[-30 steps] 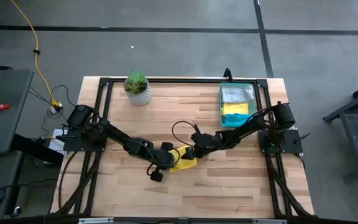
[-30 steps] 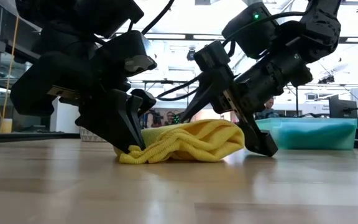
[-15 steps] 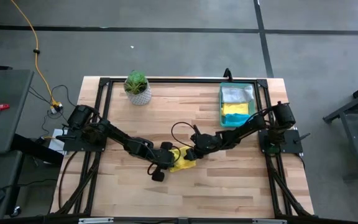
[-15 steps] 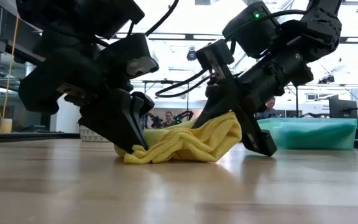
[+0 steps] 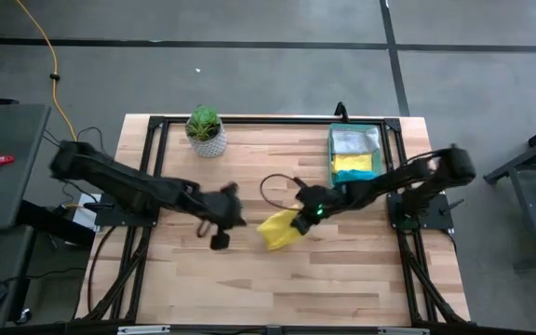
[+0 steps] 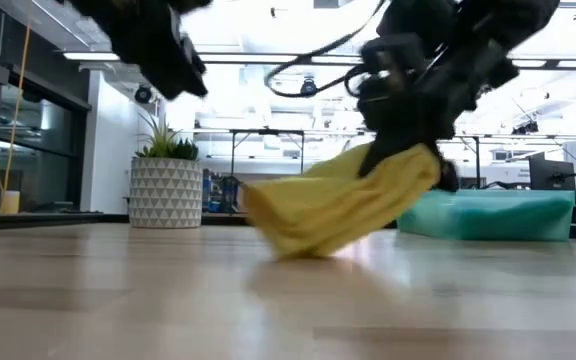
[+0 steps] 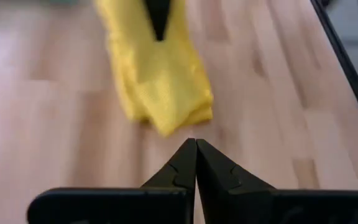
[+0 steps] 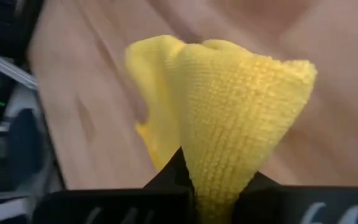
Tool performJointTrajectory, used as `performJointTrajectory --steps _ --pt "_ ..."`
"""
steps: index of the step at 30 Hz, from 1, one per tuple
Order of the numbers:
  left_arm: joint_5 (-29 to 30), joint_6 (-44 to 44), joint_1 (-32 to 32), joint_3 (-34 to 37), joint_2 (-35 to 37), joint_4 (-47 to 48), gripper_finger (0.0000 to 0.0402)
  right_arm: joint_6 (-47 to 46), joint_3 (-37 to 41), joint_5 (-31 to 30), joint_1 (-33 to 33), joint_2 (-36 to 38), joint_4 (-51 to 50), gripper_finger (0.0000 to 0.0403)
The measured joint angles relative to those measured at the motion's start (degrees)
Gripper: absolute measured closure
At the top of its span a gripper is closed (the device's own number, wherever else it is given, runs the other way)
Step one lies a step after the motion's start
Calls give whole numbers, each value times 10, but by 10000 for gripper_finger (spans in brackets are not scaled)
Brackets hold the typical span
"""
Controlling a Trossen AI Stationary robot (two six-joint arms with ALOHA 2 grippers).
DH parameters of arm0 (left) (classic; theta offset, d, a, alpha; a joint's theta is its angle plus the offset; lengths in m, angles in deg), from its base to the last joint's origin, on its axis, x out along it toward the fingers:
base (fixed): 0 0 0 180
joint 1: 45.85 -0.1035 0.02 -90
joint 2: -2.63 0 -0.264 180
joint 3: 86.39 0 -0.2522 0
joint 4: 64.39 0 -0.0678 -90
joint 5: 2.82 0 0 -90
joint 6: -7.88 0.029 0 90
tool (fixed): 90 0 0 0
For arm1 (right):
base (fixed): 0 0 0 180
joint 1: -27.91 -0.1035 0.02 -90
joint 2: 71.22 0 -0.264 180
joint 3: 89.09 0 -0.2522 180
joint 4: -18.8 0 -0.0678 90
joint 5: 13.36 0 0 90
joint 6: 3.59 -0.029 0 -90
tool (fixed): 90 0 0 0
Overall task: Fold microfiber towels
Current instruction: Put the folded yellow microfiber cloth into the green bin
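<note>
The yellow microfiber towel (image 5: 280,229) is near the middle of the table (image 5: 342,279), with its lower end dragging on the wood and its upper end raised. The right gripper (image 5: 307,212) is clenched on that raised end; the right wrist view shows the cloth (image 8: 229,112) pinched between the fingers and draping forward. The left gripper (image 5: 220,240) is clear of the towel, just to its left, with its fingers pressed together and empty, as the left wrist view confirms (image 7: 195,163).

Judged step: the towel is being lifted and carried to the green tray. The fold is complete, as the cloth hangs in a folded piece. The next move calls for bringing the folded towel over the green tray and setting it in there.

Farther back, the green tray (image 5: 378,135) holds further towels (image 5: 352,164). The potted plant (image 5: 206,131) stands at the far left.
</note>
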Motion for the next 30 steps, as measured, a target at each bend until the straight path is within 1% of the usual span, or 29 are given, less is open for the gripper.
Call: performJointTrajectory --steps 2,4,6,8,10,12,15,18,21,25,30 --pt "53 -11 -1 0 55 27 401 26 0 -8 16 59 -80 400" --pt "115 -20 0 -1 101 36 401 54 -11 -30 35 124 -157 400" --pt "168 -30 0 -1 137 36 401 79 -25 -59 59 184 -244 401" --pt "208 -33 0 -1 165 35 401 93 -42 -84 91 237 -324 401" --pt "233 -33 0 -1 182 31 401 98 -59 -97 130 281 -379 402" --pt "243 -33 -1 -2 192 31 401 108 -68 -98 175 313 -425 402" --pt "242 -35 -1 -2 194 32 401 130 -69 -75 243 345 -445 402" --pt "234 -48 -1 -2 188 35 401 153 -70 -24 311 351 -440 402" --pt "229 -59 -1 -2 175 38 401 164 -70 20 368 337 -419 402" --pt "229 -61 0 -2 156 35 401 165 -70 28 419 298 -399 402" --pt "218 -63 0 -2 142 30 401 181 -70 44 446 237 -415 402"
